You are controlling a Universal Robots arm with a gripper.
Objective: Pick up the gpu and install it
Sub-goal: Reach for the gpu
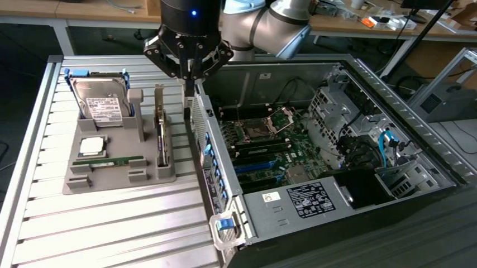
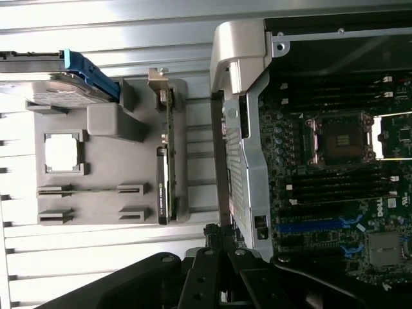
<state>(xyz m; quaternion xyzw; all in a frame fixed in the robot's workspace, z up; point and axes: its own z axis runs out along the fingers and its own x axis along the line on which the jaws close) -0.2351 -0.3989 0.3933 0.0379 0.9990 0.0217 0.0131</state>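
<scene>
The gpu (image 1: 161,137) is a thin green card with a silver bracket at its far end. It stands on edge in a slot of the grey holder (image 1: 75,181), on the side nearest the computer case; the wrist view shows the gpu (image 2: 165,164) edge-on. My gripper (image 1: 190,82) hangs shut above the case's side wall, just to the exterior view's right of the gpu's bracket end and higher than it. There is nothing between its fingers. In the wrist view my gripper (image 2: 222,237) sits over the case wall beside the holder.
The holder also carries a silver hard drive (image 1: 100,100), a CPU (image 1: 92,146) and a RAM stick (image 1: 108,162). The open computer case (image 1: 223,192) lies to the exterior view's right, its motherboard (image 1: 276,145) exposed. Ribbed metal tabletop (image 1: 111,229) runs in front.
</scene>
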